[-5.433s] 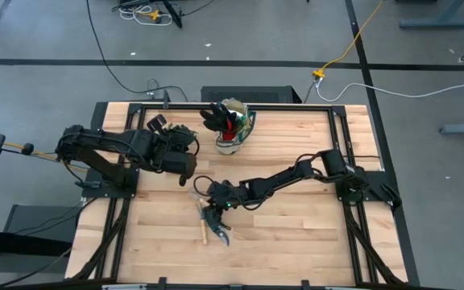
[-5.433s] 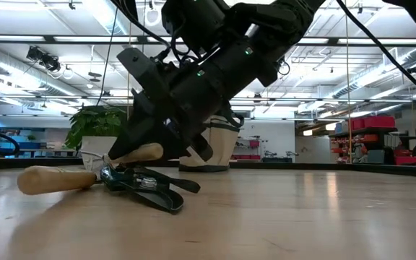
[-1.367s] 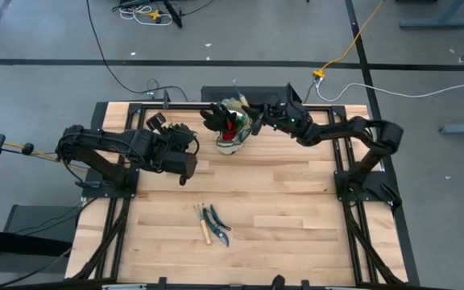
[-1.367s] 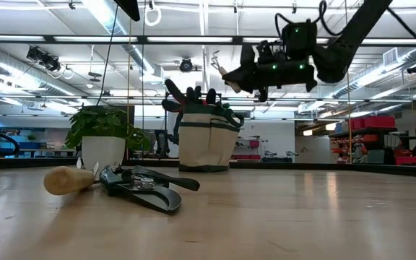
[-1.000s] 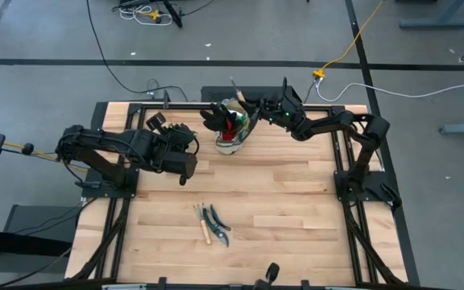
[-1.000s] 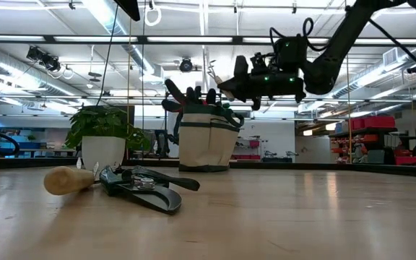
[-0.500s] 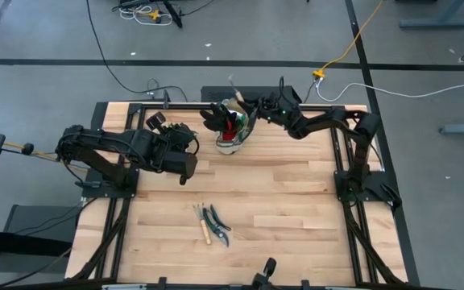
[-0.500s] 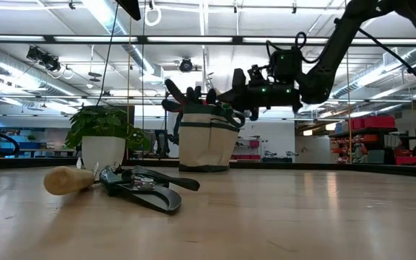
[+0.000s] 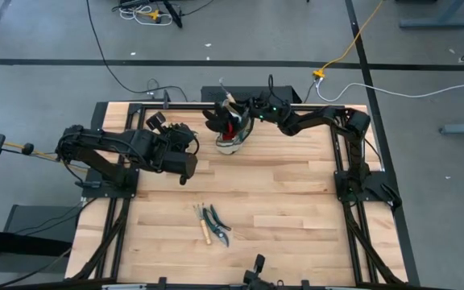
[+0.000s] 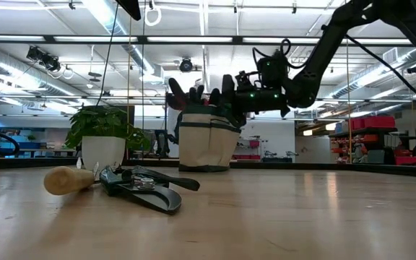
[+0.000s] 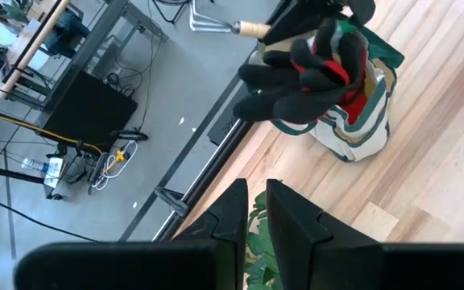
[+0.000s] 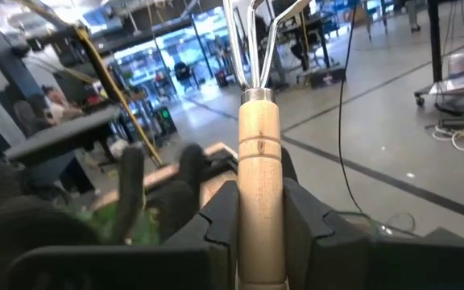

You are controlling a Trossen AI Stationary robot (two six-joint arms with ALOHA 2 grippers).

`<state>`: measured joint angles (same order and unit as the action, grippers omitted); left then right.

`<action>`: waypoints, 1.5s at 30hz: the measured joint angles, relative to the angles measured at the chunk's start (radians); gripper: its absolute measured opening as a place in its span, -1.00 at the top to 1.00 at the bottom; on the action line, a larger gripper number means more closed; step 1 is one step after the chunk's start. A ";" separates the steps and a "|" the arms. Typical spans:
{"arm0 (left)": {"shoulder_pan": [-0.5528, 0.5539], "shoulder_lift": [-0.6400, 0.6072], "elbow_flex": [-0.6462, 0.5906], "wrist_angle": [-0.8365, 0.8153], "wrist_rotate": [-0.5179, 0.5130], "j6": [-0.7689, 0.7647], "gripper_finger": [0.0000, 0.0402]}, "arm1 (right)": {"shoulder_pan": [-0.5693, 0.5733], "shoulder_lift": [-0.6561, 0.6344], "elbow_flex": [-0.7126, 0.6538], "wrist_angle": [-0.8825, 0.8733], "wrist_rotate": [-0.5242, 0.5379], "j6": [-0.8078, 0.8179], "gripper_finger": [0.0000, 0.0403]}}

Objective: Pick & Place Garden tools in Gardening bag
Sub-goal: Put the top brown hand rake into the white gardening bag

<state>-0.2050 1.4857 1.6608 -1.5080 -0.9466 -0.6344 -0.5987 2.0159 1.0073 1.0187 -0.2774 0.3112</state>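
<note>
The beige gardening bag (image 9: 230, 137) with green trim stands at the table's far edge; a red-and-black glove (image 9: 216, 118) sticks out of its top, as the left wrist view (image 11: 321, 64) also shows. My right gripper (image 9: 240, 105) is above the bag's mouth, shut on the wooden-handled mini rake (image 9: 225, 97). The dark-handled pruning shears (image 9: 217, 222) lie on the table's near middle beside a wooden-handled tool (image 9: 203, 230). My left gripper (image 9: 187, 167) waits, shut and empty, left of the bag. I do not see the green spool. My right gripper pinches the rake's wooden handle (image 12: 260, 173) between its two fingers. The fingers lie along the handle, which runs straight out past their tips to the metal tines (image 12: 252, 36). The gripper comes roughly level from the table's right. The rake is lifted clear, above the bag.
A leafy green plant (image 10: 104, 128) in a white pot shows in the low view left of the bag (image 10: 206, 141), and its leaves (image 11: 258, 242) show under my left fingers. Black frame rails (image 9: 338, 137) edge the table. Bare wood lies between the bag and the shears.
My right gripper has carried the rake toward the table's far edge, from beside the shears to over the bag's mouth, and has risen. The rake stays in the hold, tines leading. The shears and the bag have stayed put.
</note>
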 joint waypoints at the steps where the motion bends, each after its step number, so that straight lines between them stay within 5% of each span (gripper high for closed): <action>1: 0.000 0.000 0.000 0.000 0.000 0.000 0.72 | 0.000 0.000 0.000 -0.007 -0.004 -0.003 0.74; 37: 0.000 0.000 0.000 -0.001 0.000 0.002 0.72 | -0.013 -0.067 -0.017 0.005 -0.073 -0.042 0.74; 45: 0.068 0.000 0.000 0.023 -0.150 0.019 0.72 | -0.013 -0.067 -0.018 -0.070 -0.042 -0.067 0.74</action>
<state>-0.1374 1.4856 1.6608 -1.4853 -1.0963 -0.6151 -0.6113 1.9491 0.9897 0.9490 -0.3199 0.2447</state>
